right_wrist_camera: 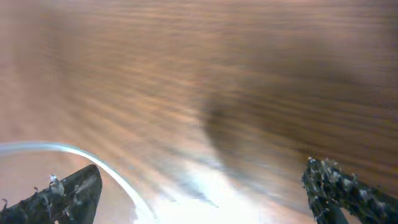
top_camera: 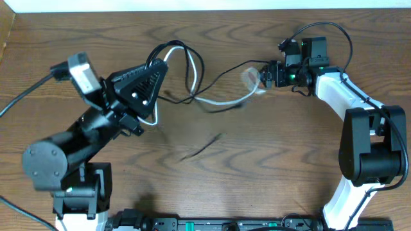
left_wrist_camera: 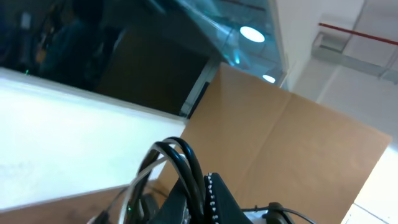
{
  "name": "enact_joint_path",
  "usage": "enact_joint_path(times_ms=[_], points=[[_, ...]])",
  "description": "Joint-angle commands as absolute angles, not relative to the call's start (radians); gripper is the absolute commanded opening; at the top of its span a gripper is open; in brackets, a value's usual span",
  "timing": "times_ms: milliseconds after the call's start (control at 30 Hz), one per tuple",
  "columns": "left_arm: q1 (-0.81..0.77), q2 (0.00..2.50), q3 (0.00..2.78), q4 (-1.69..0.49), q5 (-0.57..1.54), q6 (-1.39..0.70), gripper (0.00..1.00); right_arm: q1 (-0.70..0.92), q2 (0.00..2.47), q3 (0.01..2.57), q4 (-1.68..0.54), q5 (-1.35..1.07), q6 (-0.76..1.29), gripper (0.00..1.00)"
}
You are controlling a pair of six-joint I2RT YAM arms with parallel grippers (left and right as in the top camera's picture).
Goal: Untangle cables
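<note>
L gripper (top_camera: 157, 67): shut on cables (top_camera: 191, 69), bundle pinched at fingertips. Jaw gap itself not visible from L wrist cam, both fingers in shot, closed together.

At the left finger: black cable (left_wrist_camera: 189, 169) doubled, arching over it and touching. White cable (left_wrist_camera: 144, 175) just beside, on far side of the black. Cam tilted upward; cardboard (left_wrist_camera: 298, 143) and ceiling lights behind.

From above, ahead of L fingertips: both cables rise in one loop, curve over, then drop together. Crossed over each other at the low point, between the grippers but nearer L. Short white run also showing just below L gripper body. Whether loop clears table (top_camera: 270, 167): cannot tell.

Past the crossing, toward R gripper (top_camera: 260, 76):
- white cable (top_camera: 225, 101) sags along the table, then climbs to R fingertips.
- black cable (top_camera: 221, 74) takes the higher line and ends near same fingertips.
- pale blur at R fingertips; detail unreadable.

R gripper (right_wrist_camera: 202, 183) from own wrist cam: jaws spread wide, nothing gripped. Fingers (right_wrist_camera: 68, 190) well apart at bottom corners of shot. White cable (right_wrist_camera: 106, 163) arcs just beside one finger, outside the gap's centre. Contact w/ that finger: cannot tell, pic smeared. No black cable in that shot.

Plug ends: too small to locate.
</note>
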State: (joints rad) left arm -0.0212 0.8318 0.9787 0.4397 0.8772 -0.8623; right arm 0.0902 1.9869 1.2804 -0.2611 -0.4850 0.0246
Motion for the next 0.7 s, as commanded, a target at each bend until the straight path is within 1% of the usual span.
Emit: enact_joint_path(times_ms=[0, 133, 267, 367, 500, 567, 667], points=[[-0.016, 0.850, 0.995, 0.392, 0.872, -0.829, 0.08, 0.097, 1.968, 1.293, -0.292, -0.734, -0.082, 0.99], [-0.016, 0.884, 0.995, 0.286, 0.872, -0.778, 0.08, 0.097, 1.968, 1.293, -0.345, -0.898, -0.191, 0.99], [-0.016, 0.925, 0.995, 0.195, 0.872, -0.778, 0.07, 0.099, 1.968, 1.293, -0.356, -0.937, -0.191, 0.99], [-0.016, 0.969, 0.995, 0.115, 0.872, -0.778, 0.07, 0.099, 1.968, 1.293, -0.356, -0.894, -0.149, 0.99], [-0.019, 1.042, 0.994, 0.002, 0.873, -0.776, 0.08, 0.100, 1.968, 1.293, -0.365, -0.734, -0.008, 0.99], [-0.019, 1.088, 0.994, -0.047, 0.882, -0.745, 0.08, 0.101, 1.968, 1.293, -0.382, -0.688, 0.007, 0.99], [-0.019, 1.147, 0.994, -0.101, 0.883, -0.718, 0.08, 0.101, 1.968, 1.293, -0.400, -0.686, 0.007, 0.99]])
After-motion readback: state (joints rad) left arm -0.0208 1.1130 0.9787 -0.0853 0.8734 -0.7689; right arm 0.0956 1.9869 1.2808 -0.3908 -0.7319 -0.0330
